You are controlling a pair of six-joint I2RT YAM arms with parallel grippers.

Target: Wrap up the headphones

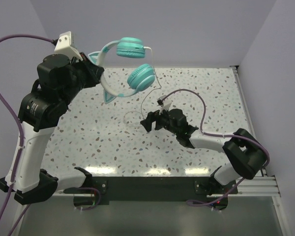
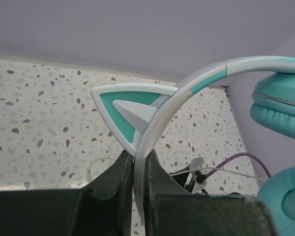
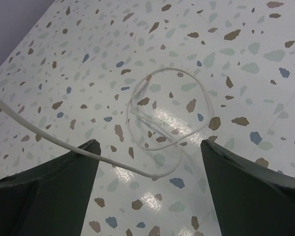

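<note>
My left gripper (image 1: 95,73) is shut on the pale headband (image 1: 103,78) of the turquoise headphones and holds them in the air over the table's back left. The two teal earcups (image 1: 130,46) (image 1: 140,76) hang to its right. In the left wrist view the headband (image 2: 187,91) is pinched between the fingers (image 2: 119,182), beside a teal cat ear (image 2: 128,110). The thin whitish cord (image 1: 143,101) drops to a loop (image 3: 167,105) on the table. My right gripper (image 1: 148,123) is open and low over that loop. A strand of cord (image 3: 64,145) crosses its left finger (image 3: 49,189).
The speckled table (image 1: 211,98) is bounded by a purple-grey back wall and a right wall. A thick purple cable (image 1: 199,101) arcs over the right arm. A metal rail (image 1: 152,187) with both arm bases runs along the near edge.
</note>
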